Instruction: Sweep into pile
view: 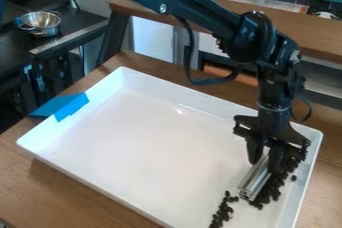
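Wooden table (63,184) under everything, running out past the tray's near side. White tray (147,142) on it, long near wall slanting down to the right. Inside the tray, near its near right corner: small strand of dark beans (219,215), loosely strung out toward the near wall. Next, silver bar (256,178) in the tray's right part, apart from the right wall. Long axis runs near-far, tipped a bit sideways: near end points to the tray's near side and slightly left, far end up between the fingers. Bigger bean heap (270,190) along the bar's right side, between it and the tray's right wall, one stray bean (294,177) just off it. Black gripper (264,165) hangs down over the tray's right part, jaws clamped on the bar. Blue tape (69,106) over the tray's left wall. Metal bowl (41,23) well beyond the tray, far left, on a dark counter (12,47).
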Motion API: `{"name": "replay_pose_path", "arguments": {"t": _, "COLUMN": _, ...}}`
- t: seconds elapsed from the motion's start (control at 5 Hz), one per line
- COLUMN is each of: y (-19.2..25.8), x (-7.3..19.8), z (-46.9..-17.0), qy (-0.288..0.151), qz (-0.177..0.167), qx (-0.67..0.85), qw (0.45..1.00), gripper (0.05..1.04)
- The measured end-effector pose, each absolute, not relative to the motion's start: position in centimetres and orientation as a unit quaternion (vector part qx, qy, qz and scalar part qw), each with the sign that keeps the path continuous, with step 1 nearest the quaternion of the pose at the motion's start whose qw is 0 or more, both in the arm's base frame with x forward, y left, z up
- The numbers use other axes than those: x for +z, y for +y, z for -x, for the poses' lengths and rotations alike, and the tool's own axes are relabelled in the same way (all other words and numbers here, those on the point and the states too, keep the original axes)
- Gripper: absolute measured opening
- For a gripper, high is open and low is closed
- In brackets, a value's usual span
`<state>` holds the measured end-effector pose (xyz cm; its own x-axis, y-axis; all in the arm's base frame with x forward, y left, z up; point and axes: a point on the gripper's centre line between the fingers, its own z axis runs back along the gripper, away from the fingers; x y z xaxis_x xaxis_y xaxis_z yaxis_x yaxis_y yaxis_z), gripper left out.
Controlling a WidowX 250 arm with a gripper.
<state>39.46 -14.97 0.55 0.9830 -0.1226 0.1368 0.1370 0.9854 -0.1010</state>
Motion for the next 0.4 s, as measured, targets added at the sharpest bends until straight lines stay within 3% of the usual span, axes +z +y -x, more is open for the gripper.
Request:
{"name": "replay_pose_path", "arguments": {"t": 0.2, "y": -15.2, "x": 0.59, "z": -39.48, "qy": -0.076, "qz": 0.035, "qx": -0.045, "qw": 0.996, "gripper": 0.344}}
{"name": "replay_pose_path", "arguments": {"t": 0.4, "y": -15.26, "x": 0.73, "z": -39.38, "qy": -0.089, "qz": -0.016, "qx": -0.034, "qw": 0.995, "gripper": 0.344}}
